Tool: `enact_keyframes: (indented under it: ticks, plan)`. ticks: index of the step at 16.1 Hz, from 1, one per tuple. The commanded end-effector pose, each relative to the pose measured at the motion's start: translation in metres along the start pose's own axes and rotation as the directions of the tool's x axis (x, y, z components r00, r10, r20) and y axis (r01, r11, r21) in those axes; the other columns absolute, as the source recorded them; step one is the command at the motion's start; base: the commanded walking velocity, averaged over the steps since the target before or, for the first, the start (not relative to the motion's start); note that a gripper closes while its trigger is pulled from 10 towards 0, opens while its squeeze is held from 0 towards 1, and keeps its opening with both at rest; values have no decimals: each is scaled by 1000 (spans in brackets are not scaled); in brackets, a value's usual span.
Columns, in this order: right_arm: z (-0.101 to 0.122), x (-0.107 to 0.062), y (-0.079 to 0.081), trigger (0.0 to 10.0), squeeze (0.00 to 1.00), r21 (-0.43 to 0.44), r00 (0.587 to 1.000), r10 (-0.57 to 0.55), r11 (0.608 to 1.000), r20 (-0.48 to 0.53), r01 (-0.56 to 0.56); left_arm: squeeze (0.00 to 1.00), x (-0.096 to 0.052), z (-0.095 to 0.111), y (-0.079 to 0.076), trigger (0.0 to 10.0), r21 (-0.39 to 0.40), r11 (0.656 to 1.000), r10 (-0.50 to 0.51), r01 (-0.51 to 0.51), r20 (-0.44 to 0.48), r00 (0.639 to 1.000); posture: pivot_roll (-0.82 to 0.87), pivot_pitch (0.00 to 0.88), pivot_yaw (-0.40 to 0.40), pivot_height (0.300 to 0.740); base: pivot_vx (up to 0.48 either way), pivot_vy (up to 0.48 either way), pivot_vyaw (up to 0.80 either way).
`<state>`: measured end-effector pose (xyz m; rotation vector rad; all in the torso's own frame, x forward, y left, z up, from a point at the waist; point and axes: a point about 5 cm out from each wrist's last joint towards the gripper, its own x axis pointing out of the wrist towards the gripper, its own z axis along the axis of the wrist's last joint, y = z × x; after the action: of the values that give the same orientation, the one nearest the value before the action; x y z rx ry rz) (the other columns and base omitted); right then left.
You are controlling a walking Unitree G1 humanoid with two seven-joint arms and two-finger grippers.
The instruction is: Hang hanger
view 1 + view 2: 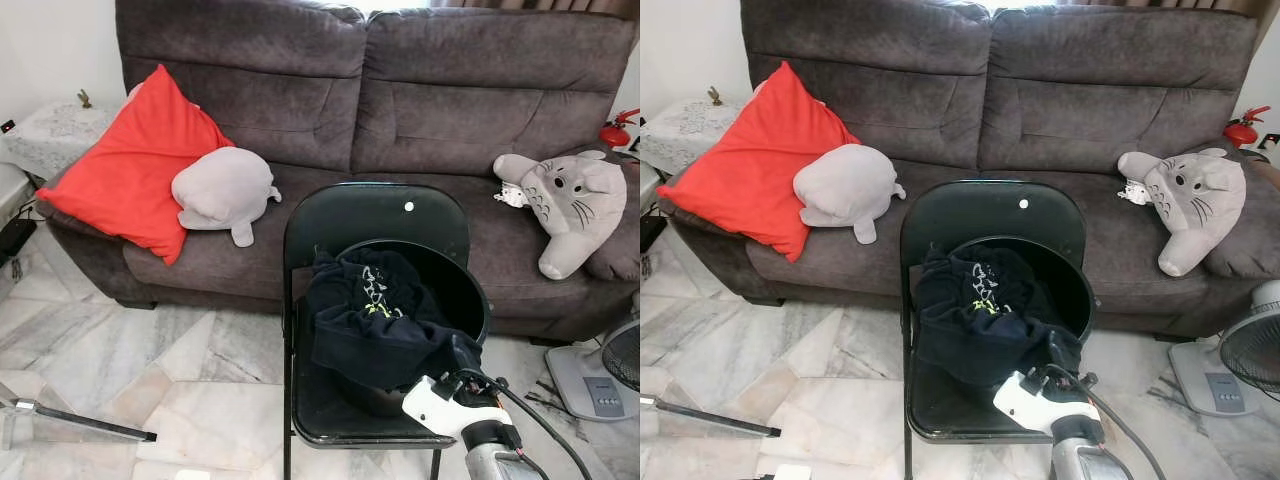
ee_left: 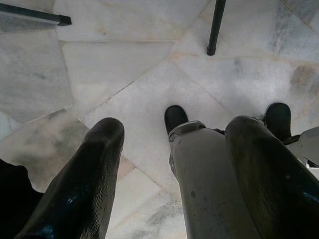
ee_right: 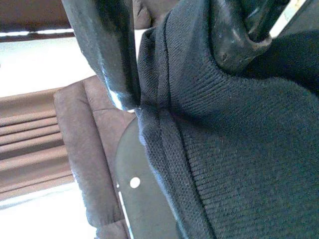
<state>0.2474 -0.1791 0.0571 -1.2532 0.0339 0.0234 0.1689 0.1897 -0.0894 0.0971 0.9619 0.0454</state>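
Note:
A black folding chair [image 1: 375, 215] stands in front of the sofa with a round black tub [image 1: 472, 290] on its seat. A dark knitted garment [image 1: 370, 320] with a small printed mark spills over the tub's front rim. My right gripper [image 1: 458, 358] reaches into the garment's lower right edge. In the right wrist view its fingers [image 3: 104, 55] stand apart, open, with the garment's ribbed hem [image 3: 164, 129] lying between them. My left gripper [image 2: 177, 129] hangs open over the marble floor, with nothing between its fingers.
A grey sofa [image 1: 420, 110] holds a red cushion [image 1: 135, 160], a grey plush [image 1: 222, 190] and a cat-like plush [image 1: 565, 205]. A fan base [image 1: 590, 385] stands at the right and a metal bar [image 1: 80, 422] lies on the floor at the left. My own foot [image 2: 175, 119] is below.

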Motion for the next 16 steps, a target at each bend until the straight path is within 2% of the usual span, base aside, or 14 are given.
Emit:
enact_keyframes:
  ticks: [1,5,7,9,10,14,16]
  plan:
    - [-3,-3,5,10000,0,5,1000,22,1000,-21,-22,0,-1,-6,1,10000,18,1000,4,-4,-16,1000,-117,85,-10,740,0,0,0]
    - [7,-2,-16,10000,0,-2,986,-152,988,68,152,0,-1,-6,1,10000,19,1000,6,-6,-14,1000,-117,85,-10,740,0,0,0]
    - [6,-4,-12,10000,0,-8,989,-137,990,61,138,0,-1,-5,1,10000,20,1000,7,-7,-13,1000,-117,86,-11,740,0,0,0]
    - [-5,-8,7,10000,0,-5,999,-30,1000,-27,30,0,-1,-5,1,10000,20,1000,7,-7,-12,1000,-119,85,-10,740,0,0,0]
    - [-7,-9,10,10000,0,7,999,-18,1000,-44,18,0,-1,-5,1,10000,20,1000,7,-7,-11,1000,-118,85,-9,740,0,0,0]
    - [-14,-10,13,10000,0,60,993,-6,998,-121,14,0,-1,-5,1,10000,20,1000,8,-8,-11,1000,-116,86,-8,740,0,0,0]
    - [-11,-9,7,10000,0,44,995,-54,997,-89,58,0,-1,-5,1,10000,20,1000,8,-8,-11,1000,-116,86,-8,740,0,0,0]
